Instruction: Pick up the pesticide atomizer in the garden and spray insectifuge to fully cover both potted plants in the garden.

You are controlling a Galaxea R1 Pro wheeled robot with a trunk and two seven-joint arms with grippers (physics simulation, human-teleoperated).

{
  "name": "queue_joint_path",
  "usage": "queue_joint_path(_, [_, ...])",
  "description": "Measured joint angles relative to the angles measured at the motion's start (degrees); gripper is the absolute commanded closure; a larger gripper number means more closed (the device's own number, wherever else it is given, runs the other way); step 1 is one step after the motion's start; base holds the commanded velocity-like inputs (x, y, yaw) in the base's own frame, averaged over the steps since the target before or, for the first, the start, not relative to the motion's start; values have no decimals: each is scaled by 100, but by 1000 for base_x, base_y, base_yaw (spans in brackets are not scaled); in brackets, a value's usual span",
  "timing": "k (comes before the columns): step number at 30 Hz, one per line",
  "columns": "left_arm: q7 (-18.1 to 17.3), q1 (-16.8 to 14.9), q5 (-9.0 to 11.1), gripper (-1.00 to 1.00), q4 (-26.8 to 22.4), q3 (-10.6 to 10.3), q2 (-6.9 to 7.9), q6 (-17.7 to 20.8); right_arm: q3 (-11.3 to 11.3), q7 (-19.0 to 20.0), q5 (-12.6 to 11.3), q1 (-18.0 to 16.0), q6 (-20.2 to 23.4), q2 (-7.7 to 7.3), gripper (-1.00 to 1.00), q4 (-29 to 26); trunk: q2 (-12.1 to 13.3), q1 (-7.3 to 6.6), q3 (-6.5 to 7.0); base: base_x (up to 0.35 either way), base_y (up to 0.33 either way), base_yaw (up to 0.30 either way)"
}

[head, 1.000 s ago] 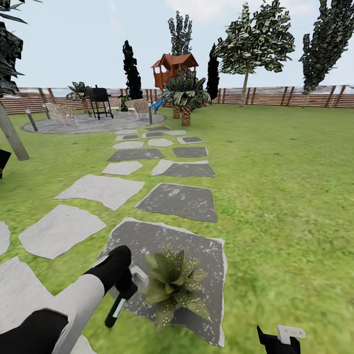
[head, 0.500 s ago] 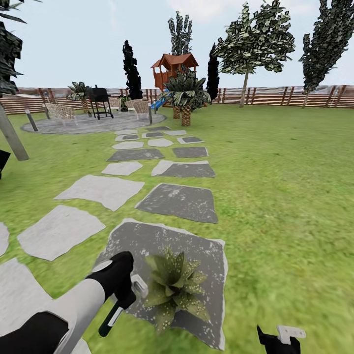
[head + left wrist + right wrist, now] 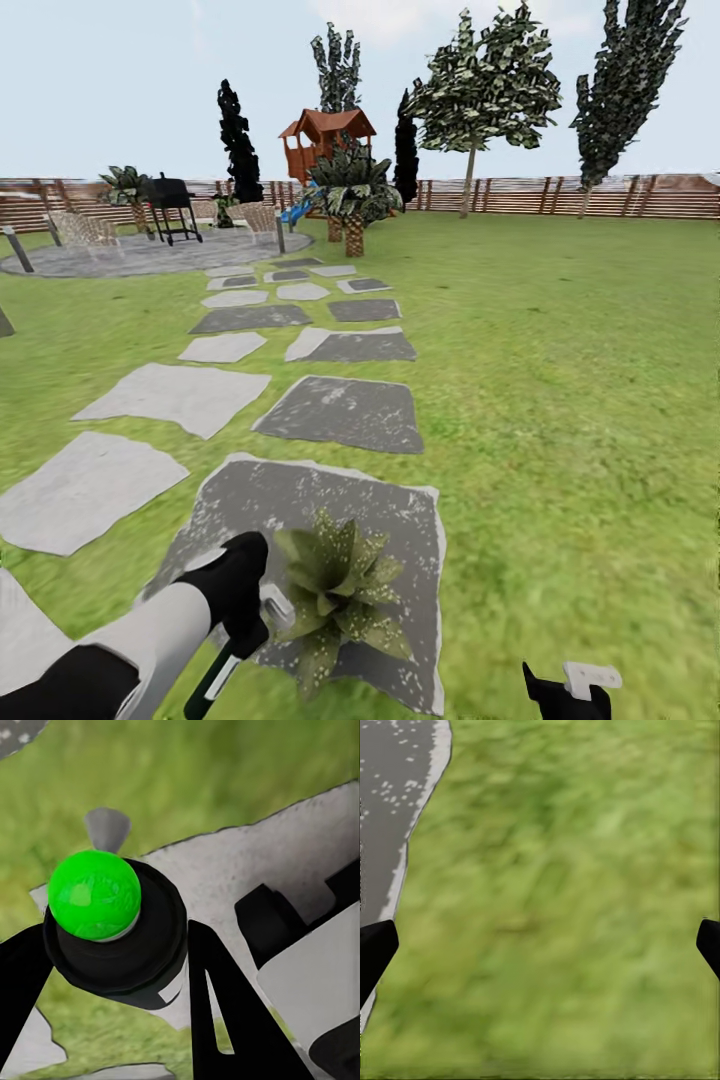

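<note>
Spray bottle [image 3: 116,937] clamped in left gripper [image 3: 112,967], nozzle just beside 1 potted plant [image 3: 340,590], plant to right; right gripper [image 3: 540,945] spread wide, empty.

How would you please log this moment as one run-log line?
left tool: shut on pesticide atomizer | beside potted plant on dark stone slab | right tool: open, over lawn

In the head view the left claw [image 3: 250,615] at about seven o'clock grips the pesticide atomizer [image 3: 213,680], whose dark body slants down toward the frame's lower edge. Just beside it, toward six o'clock, a potted plant [image 3: 338,598] sits on a dark grey stone slab [image 3: 300,500]. The right claw [image 3: 570,692] peeks in at five o'clock over the lawn [image 3: 560,400]. Paving stones run toward eleven o'clock, to a round paved patio.
</note>
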Motion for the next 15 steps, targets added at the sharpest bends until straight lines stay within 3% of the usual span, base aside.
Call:
queue_joint_path(3, [2, 9, 5, 100, -30, -9, 6, 3, 0, 0, 0, 0, 0, 0, -100, 1, 0, 1, 0, -223, 152, -3])
queue_joint_path(10, [10, 12, 6, 100, -71, -10, 10, 1, 0, 0, -2, 0, 0, 0, -100, 0, 0, -1, 0, -21, 46, 0])
queue_joint_path(15, [11, 10, 5, 100, -70, -18, 19, 4, 0, 1, -4, 0, 0, 0, -100, 1, 0, -1, 0, 0, 262, -75])
